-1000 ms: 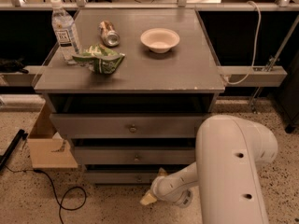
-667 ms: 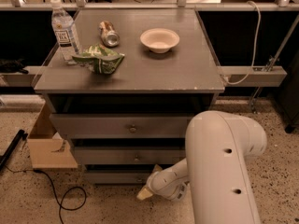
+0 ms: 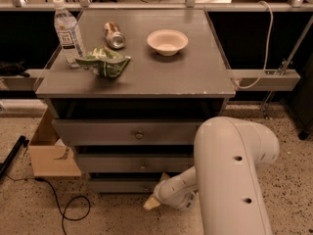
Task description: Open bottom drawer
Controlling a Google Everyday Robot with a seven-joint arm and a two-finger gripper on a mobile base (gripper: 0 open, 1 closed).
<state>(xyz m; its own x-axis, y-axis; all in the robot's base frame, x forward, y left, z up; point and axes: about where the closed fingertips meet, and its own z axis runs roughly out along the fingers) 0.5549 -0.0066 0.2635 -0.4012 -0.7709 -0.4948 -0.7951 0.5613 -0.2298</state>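
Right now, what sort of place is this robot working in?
Probably a lab or workshop test area: a grey drawer cabinet on speckled floor, a loose cable and cardboard box beside it. The gripper sits low by the bottom drawer.

No text could be read anywhere. A label was carried by the water bottle (image 3: 68,33) on the surface (image 3: 195,77), but its print was perhaps too blurred to be made out. Nothing legible was seen on the green bag (image 3: 105,65), the can (image 3: 113,35), or the gripper (image 3: 151,204), held low before the bottom drawer (image 3: 117,185).
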